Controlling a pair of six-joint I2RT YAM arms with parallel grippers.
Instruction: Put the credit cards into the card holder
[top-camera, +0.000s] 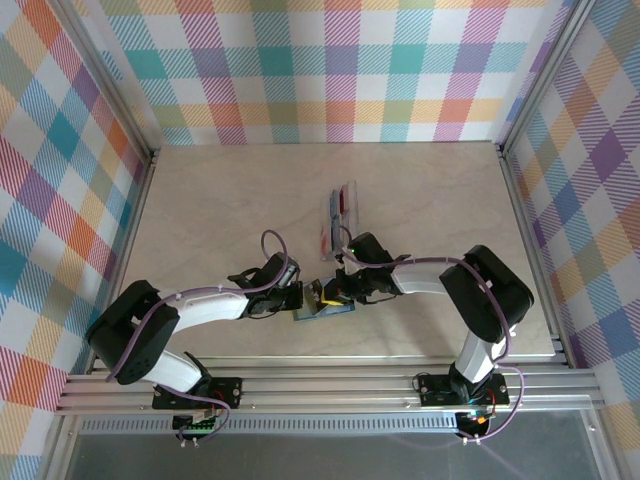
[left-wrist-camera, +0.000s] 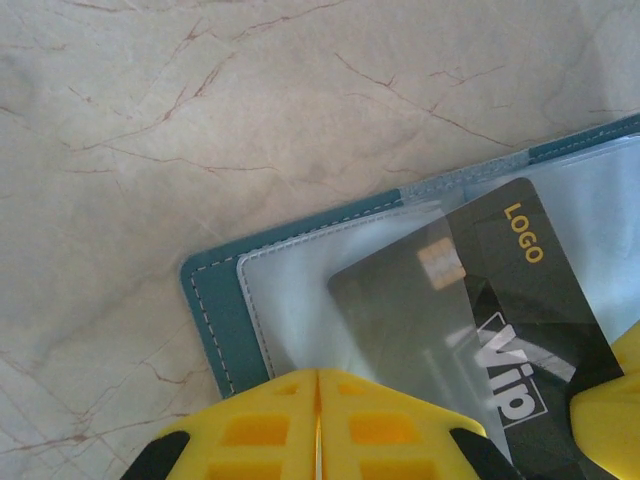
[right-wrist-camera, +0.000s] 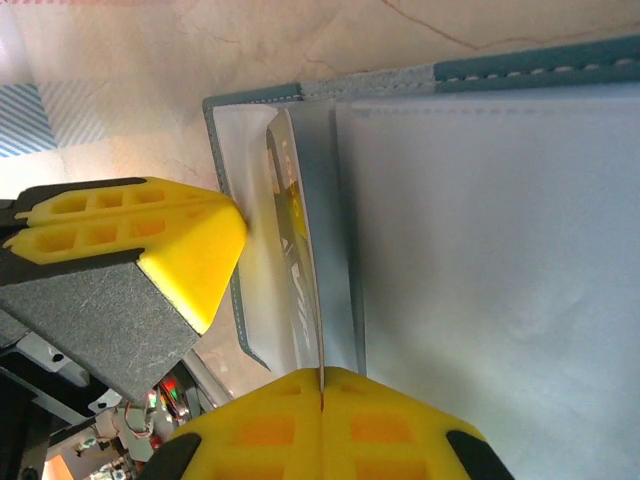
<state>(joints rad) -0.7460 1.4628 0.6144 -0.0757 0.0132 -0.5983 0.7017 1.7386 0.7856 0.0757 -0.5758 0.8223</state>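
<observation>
**Both arms meet at the open card holder**

The left arm (top-camera: 200, 312) reaches in low to the left edge of the card holder (left-wrist-camera: 213, 300), its jaws pressed shut at the rim. The teal holder lies open on the worktop (top-camera: 220, 200), and a black card (left-wrist-camera: 420, 310) lettered "LOGO" and "Vip" sits partly under its clear pocket. The right arm (top-camera: 430, 276) bends back to the holder's right side, jaws also shut. Spare cards (top-camera: 338, 215) lie just beyond the holder.

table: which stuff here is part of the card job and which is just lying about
job:
holder, under the left claw
black card, going into the holder, in the right claw
spare cards, waiting behind the claws

just there:
table
checked walls
rails
</observation>
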